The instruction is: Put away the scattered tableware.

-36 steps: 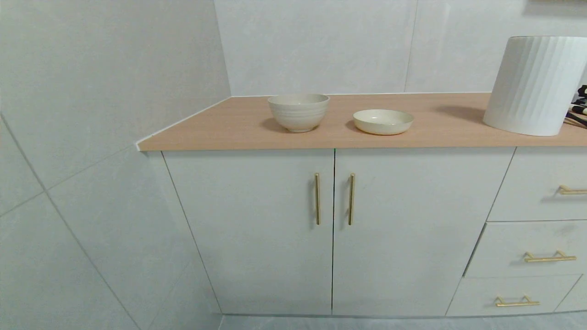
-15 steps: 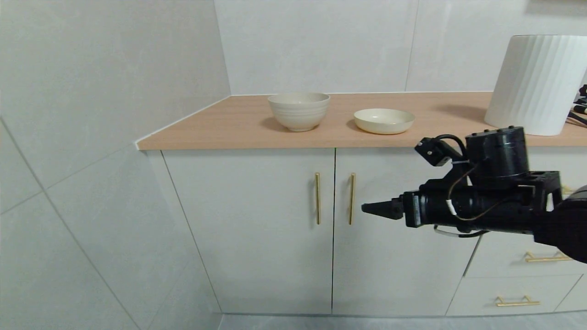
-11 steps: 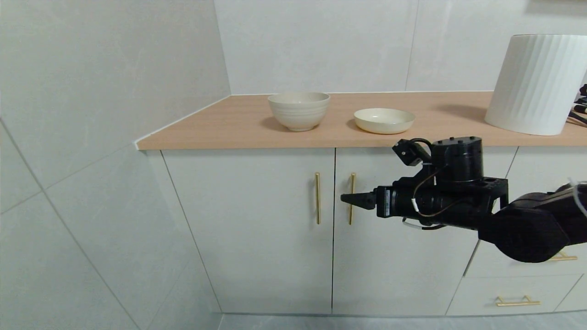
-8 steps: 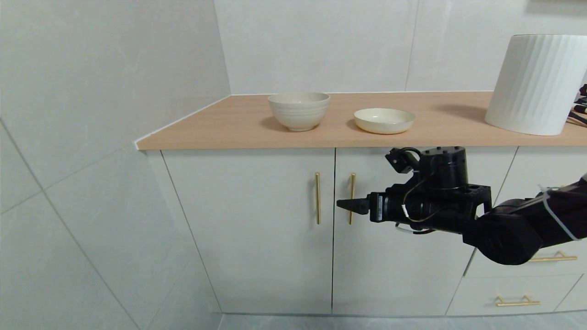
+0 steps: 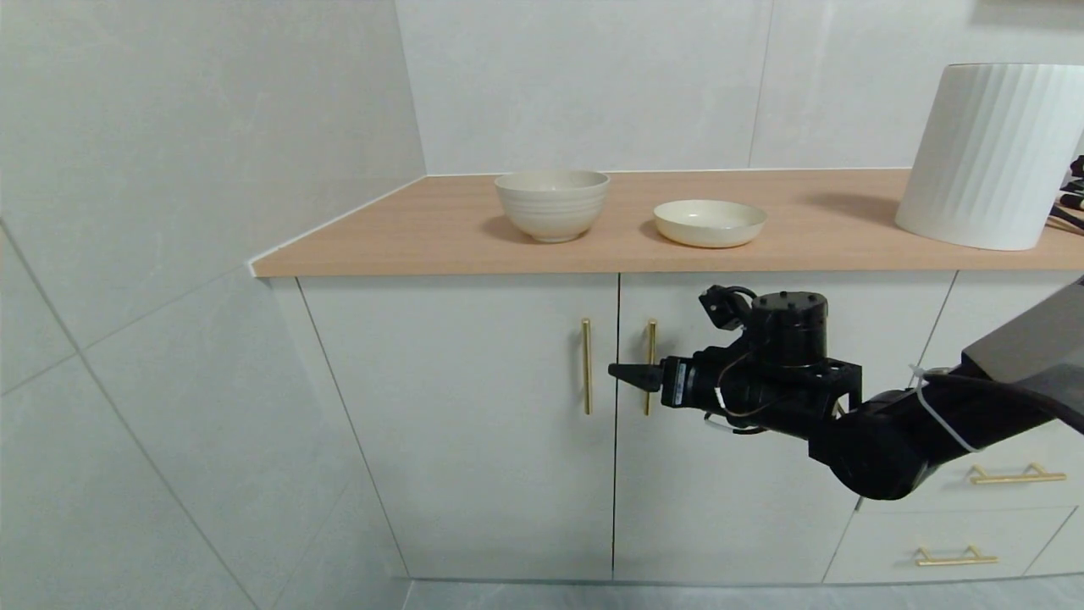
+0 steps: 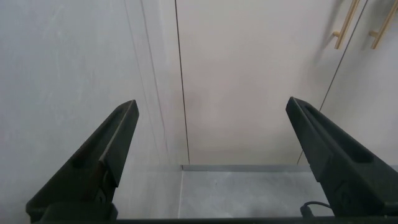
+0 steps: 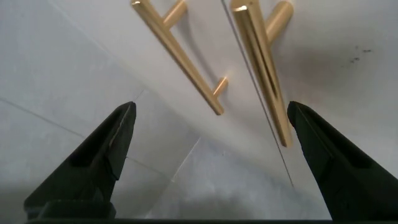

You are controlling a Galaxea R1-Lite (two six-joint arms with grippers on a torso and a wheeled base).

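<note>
Right gripper (image 5: pixel 631 375) fingers wide, level with slim brass bar handle (image 5: pixel 649 367), likely to open white cupboard door (image 5: pixel 728 508) | left gripper (image 6: pixel 211 106) spread wide | ribbed cream bowl (image 5: pixel 552 204) at 11 o'clock, untouched

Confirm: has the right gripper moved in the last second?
Yes. The right gripper moved left, from short of the right handle to just past it, in front of the doors.
</note>
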